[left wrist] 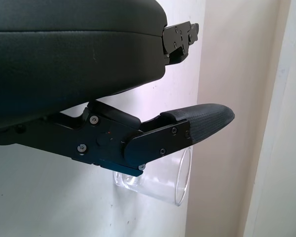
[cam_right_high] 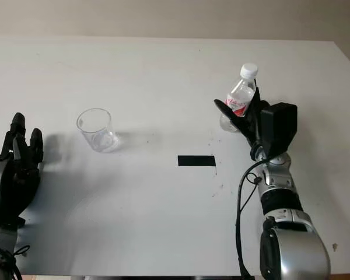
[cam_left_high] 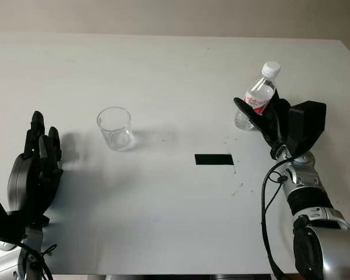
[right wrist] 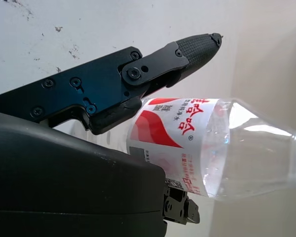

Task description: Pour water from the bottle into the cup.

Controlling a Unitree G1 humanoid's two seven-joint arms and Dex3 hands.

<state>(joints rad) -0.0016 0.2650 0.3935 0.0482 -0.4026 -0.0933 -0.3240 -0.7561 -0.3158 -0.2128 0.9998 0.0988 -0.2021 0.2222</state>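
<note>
On the white table (cam_left_high: 163,70), seen from the head, the right hand (cam_left_high: 268,119) is open around the tilted bottle (cam_left_high: 258,96) at the right side. The cup (cam_left_high: 115,128) stands well apart, near the open left hand (cam_left_high: 38,157). From the left wrist, the cup (left wrist: 160,177) sits just past a finger (left wrist: 197,123). From the right wrist, open fingers (right wrist: 187,52) stand either side of the bottle's red label (right wrist: 182,143).

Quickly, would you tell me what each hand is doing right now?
Left hand: open, beside the cup.
Right hand: open around the bottle.
</note>
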